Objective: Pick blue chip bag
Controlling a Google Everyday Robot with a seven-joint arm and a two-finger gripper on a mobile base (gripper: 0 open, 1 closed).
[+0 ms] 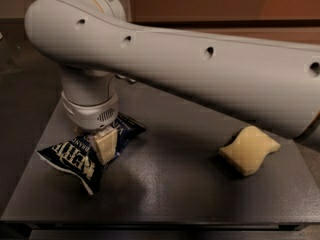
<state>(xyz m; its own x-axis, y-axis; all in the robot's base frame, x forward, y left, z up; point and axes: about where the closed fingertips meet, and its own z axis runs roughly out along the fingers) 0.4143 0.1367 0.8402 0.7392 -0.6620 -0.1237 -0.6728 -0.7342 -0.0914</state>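
The blue chip bag point(75, 158) lies crumpled on the left part of the dark grey table point(175, 189), its white lettering facing up. My gripper point(103, 148) hangs from the white wrist straight down onto the middle of the bag, its cream tip against the bag's top. The big white arm point(200, 69) crosses the view from the right and hides much of the far part of the table.
A yellow wavy-edged sponge point(249, 150) lies on the right part of the table, well apart from the bag. The table's front edge runs along the bottom of the view, and its left edge is close to the bag.
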